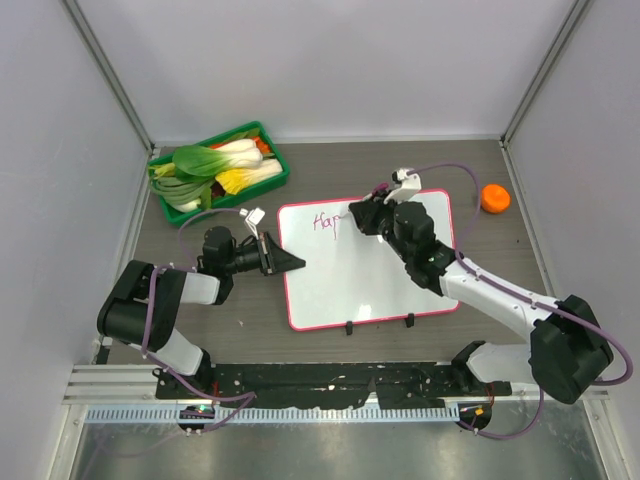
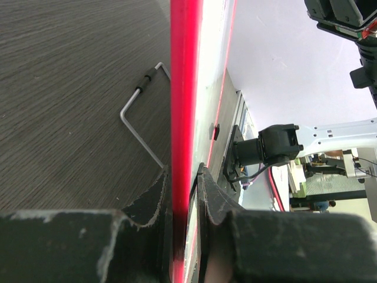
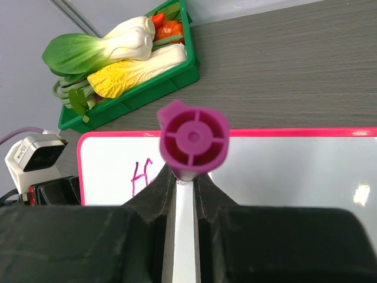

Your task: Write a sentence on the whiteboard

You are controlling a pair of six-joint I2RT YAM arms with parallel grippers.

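The whiteboard point(image 1: 385, 285) with a pink-red frame stands propped up at the table centre. Magenta letters reading "Hap" of the sentence point(image 1: 324, 221) sit at its top left, and an "H" shows in the right wrist view point(image 3: 140, 177). My left gripper point(image 1: 292, 264) is shut on the board's left frame edge point(image 2: 181, 118). My right gripper point(image 1: 362, 217) is shut on a purple marker point(image 3: 193, 139), held over the board's top edge just right of the letters. The marker tip is hidden.
A green tray point(image 1: 270, 180) of bok choy and other vegetables stands at the back left, also in the right wrist view point(image 3: 132, 97). An orange fruit point(image 1: 495, 199) lies at the back right. A bent metal stand wire point(image 2: 136, 112) props the board from behind.
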